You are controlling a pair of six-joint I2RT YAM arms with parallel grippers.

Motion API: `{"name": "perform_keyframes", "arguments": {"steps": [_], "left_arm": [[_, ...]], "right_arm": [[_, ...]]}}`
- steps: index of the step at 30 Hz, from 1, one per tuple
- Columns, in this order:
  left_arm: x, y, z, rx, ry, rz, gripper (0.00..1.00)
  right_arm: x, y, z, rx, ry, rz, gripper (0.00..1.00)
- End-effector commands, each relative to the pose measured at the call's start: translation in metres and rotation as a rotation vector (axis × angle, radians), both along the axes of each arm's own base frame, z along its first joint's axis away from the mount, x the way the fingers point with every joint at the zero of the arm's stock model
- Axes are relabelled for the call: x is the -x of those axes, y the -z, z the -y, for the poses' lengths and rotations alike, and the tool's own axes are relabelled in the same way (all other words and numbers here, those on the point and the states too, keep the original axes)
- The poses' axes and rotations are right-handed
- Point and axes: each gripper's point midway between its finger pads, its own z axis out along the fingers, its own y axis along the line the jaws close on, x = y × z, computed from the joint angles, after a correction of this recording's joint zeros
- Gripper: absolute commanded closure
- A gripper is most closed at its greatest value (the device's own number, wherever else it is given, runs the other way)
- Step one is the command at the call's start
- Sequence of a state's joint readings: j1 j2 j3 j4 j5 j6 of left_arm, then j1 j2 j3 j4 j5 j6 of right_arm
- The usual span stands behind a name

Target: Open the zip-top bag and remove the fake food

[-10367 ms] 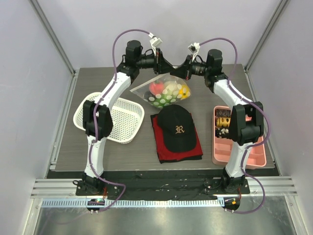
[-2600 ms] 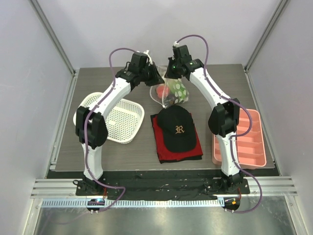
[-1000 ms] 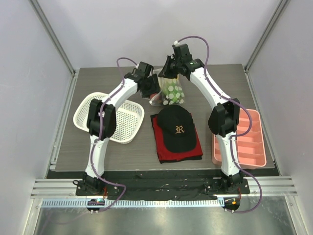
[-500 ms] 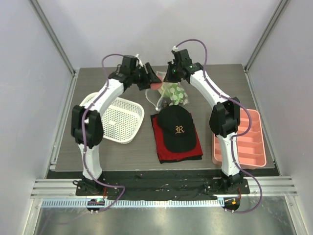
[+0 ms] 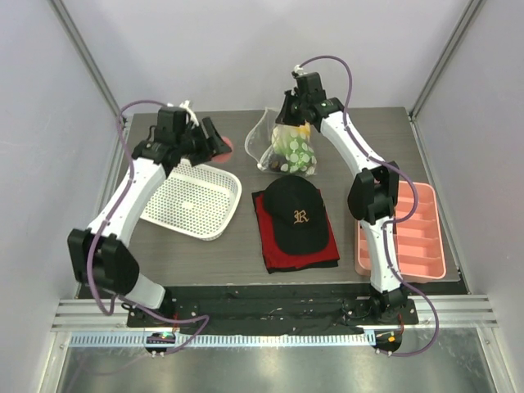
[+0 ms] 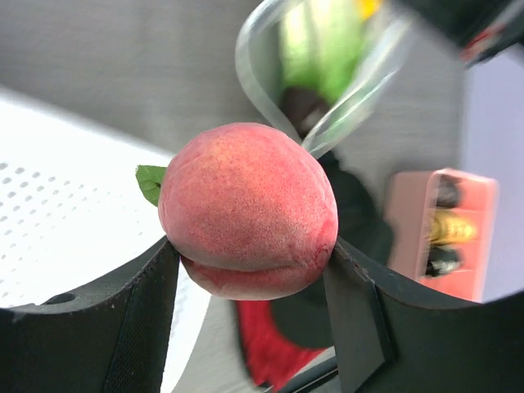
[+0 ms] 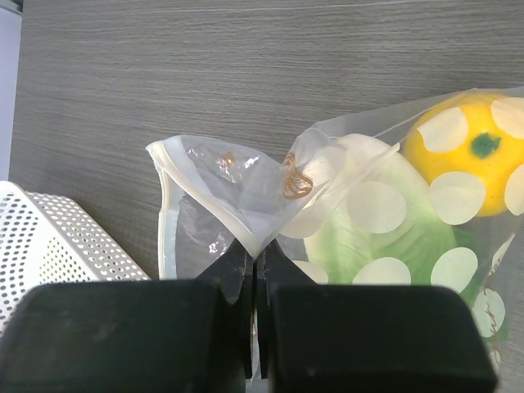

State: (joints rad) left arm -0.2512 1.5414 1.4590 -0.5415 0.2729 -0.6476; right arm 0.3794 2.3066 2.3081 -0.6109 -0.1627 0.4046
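Grey tabletop (image 5: pixel 393 135) at the far middle lies under the zip-top bag (image 5: pixel 288 149), whose limp, likely slippery rim we pinch in the clenched right gripper (image 7: pixel 254 262), while our left gripper (image 6: pixel 246 274) grasps the seemingly light, firm peach (image 6: pixel 246 209) across its middle, near the far edge of the white basket (image 5: pixel 192 201).

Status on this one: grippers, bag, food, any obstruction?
Left gripper shut on peach, out of zip-top bag. Right gripper pinching bag rim, mouth open. Citrus, green vegetable inside. No obstruction.
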Motion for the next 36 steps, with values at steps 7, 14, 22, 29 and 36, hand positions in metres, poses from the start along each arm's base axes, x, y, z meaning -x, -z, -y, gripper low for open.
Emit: {"name": "perform_keyframes", "arguments": {"steps": [7, 14, 22, 29, 36], "left_arm": [[0.056, 0.118, -0.051, -0.252, -0.096, -0.297, 0.71], [0.031, 0.089, -0.032, -0.149, -0.084, -0.168, 0.2], [0.031, 0.096, -0.025, -0.12, -0.082, -0.236, 0.12], [-0.023, 0.018, 0.047, 0.17, 0.094, 0.072, 0.61], [-0.088, 0.014, 0.098, 0.274, 0.148, 0.073, 0.8]], "right_arm": [[-0.018, -0.043, -0.014, -0.101, -0.032, 0.112, 0.99], [-0.017, -0.044, -0.024, -0.135, -0.086, 0.12, 0.99], [-0.018, -0.056, -0.024, -0.144, -0.086, 0.147, 0.99], [-0.009, -0.057, -0.031, -0.157, -0.142, 0.145, 0.98], [-0.007, -0.061, -0.034, -0.181, -0.162, 0.147, 0.99]]}}
